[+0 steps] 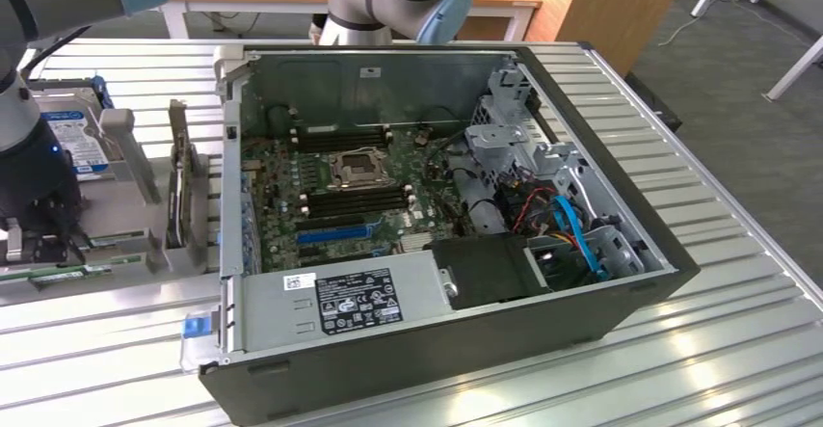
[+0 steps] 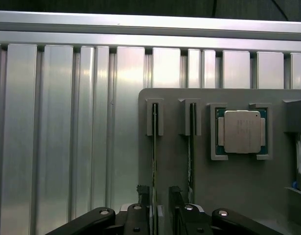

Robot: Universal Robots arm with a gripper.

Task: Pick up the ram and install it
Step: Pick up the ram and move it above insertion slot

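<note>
The ram [image 2: 154, 147] is seen edge-on, standing upright in a slot of the grey holder [image 2: 172, 156]; a second thin board [image 2: 191, 147] is held in the neighbouring slot, and a processor chip [image 2: 242, 131] is laid in a square recess just beside that. The claw [image 2: 159, 192] is positioned at the ram with its fingers apart, one on each side of the board, and no clamping is seen. In the exterior view the claw [image 1: 29, 249] is found at that view's left, beside the opened computer case [image 1: 643, 292], all carried by the ribbed metal counter [image 1: 733, 350].
</note>
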